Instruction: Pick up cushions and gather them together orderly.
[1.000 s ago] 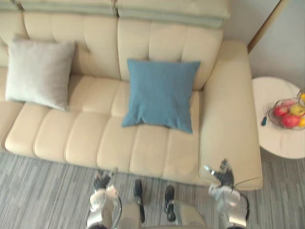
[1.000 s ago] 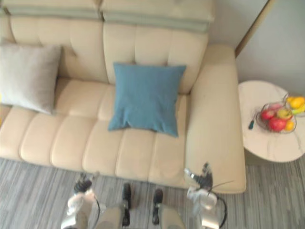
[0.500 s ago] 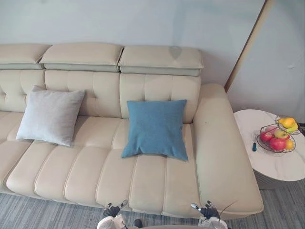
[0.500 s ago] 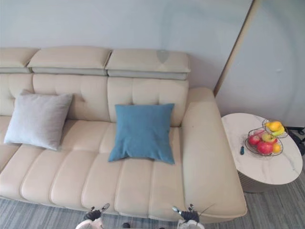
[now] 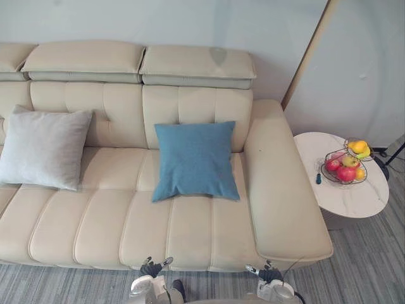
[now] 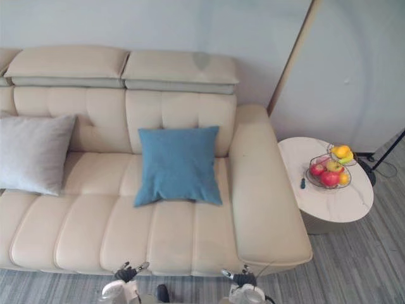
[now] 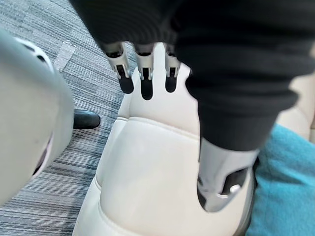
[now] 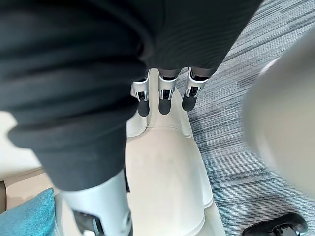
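Left hand (image 5: 152, 270) first: its fingers (image 7: 146, 82) were straight and spread a bit, thumb off to one side, nothing held. They hung over the front edge of the sofa (image 5: 95, 221), with the floor (image 5: 367, 266) just past it. Same deal with the right hand (image 5: 268, 274): fingers (image 8: 165, 98) straight and apart, not holding anything, over the sofa's front edge further to the right. Both hands sat low at the near side of the sofa, not touching either cushion.

The blue cushion (image 5: 195, 160) leaned upright against the backrest around the middle-right of the seat. The grey cushion (image 5: 43, 147) leaned the same way, way over on the left, well apart from the blue one, with a stretch of bare seat between them.

So progress-wise I'd call it basically zero. Neither cushion had been picked up and they weren't gathered at all. What's left, as far as I can judge: reach in, grab one cushion, carry it across, set it neatly next to the other. The blue one looked like the easier first grab, since it sat roughly between the two hands.

Off to the right past the armrest was a round worktop (image 5: 347, 201) with a fruit basket (image 5: 345, 166) on it, nothing to do with the job.
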### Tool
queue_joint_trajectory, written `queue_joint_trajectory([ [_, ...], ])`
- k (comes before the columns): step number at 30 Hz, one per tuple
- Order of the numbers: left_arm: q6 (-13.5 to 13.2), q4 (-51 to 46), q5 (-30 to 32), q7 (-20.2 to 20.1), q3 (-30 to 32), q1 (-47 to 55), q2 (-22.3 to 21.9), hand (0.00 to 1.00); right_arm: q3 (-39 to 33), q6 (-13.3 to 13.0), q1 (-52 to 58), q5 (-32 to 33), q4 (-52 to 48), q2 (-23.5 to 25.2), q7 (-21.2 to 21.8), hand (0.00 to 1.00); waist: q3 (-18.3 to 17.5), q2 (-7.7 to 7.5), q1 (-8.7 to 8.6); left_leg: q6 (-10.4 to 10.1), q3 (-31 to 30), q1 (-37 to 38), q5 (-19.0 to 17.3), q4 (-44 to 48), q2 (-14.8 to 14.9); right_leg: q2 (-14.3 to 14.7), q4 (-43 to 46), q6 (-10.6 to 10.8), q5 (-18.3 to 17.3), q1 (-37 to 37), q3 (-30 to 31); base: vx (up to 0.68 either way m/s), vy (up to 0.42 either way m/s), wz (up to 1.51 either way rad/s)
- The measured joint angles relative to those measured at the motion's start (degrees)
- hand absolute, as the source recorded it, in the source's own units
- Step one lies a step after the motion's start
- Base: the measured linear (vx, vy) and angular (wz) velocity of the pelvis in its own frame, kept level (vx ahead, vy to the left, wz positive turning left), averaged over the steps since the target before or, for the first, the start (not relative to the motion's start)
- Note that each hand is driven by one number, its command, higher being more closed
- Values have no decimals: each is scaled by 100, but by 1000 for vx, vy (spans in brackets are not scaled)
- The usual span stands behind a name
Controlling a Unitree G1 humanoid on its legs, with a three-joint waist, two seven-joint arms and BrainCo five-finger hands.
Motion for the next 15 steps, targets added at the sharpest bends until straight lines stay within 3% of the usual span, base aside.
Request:
queue_joint_trajectory([
  [2, 6, -2, 1, -13, -19, 55, -84, 0, 4, 16, 26, -50, 21, -103, 2, 0, -60, 213, 101, -105, -51, -5, 98, -38, 172, 230, -402, 36, -86, 212, 49, -164, -171, -7],
  [5, -10, 1, 1, -7, -209, 68, -90, 0, 208, 4, -50, -36, 24, -203, -14, 0, -77, 266, 124, -302, -97, -243, 332, -66, 261, 384, -986, -52, -402, 378, -49, -183, -174, 11],
  [7, -12, 7, 1, -8, -227, 44, -90, 0, 204, -26, -132, -38, 90, -248, -19, 0, -32, 343, 112, -383, -312, -396, 694, -256, 337, 555, -1396, -55, -398, 449, -249, -213, -143, 24],
  [9, -12, 6, 8, -27, -242, 29, -36, 0, 167, 2, -203, -39, 253, -218, -14, 0, 46, 319, 100, -543, -646, -391, 1369, -722, 321, 647, -1541, -225, -285, 446, -386, -219, -145, 46],
  [10, -14, -78, 9, -41, -187, -39, -1, 0, 145, 2, -155, -40, 289, -157, -18, 0, 152, 223, 110, -574, -877, -431, 1183, -456, 329, 626, -1569, -295, -246, 463, -467, -157, -125, 19],
  [11, -20, -132, 8, -33, -40, -26, -14, 0, 137, 24, -165, -39, 324, -167, -20, 0, 198, 161, 132, -496, -921, -464, 606, 220, 352, 589, -1530, -338, -271, 455, -463, -129, -99, -17],
  [13, -7, -76, 5, -37, 62, 1, -1, 0, 152, 26, -148, -40, 286, -236, -17, 0, 213, 150, 121, -326, -905, -450, -148, 1266, 289, 431, -1509, -403, -316, 382, -418, -100, 3, -73],
  [15, 13, -10, 3, -41, 101, -19, -26, 0, 145, 64, -125, -53, 286, -267, 14, 0, 209, 157, 106, -353, -923, -377, -576, 1840, 282, 365, -1695, -342, -356, 379, -303, -100, 86, -85],
])
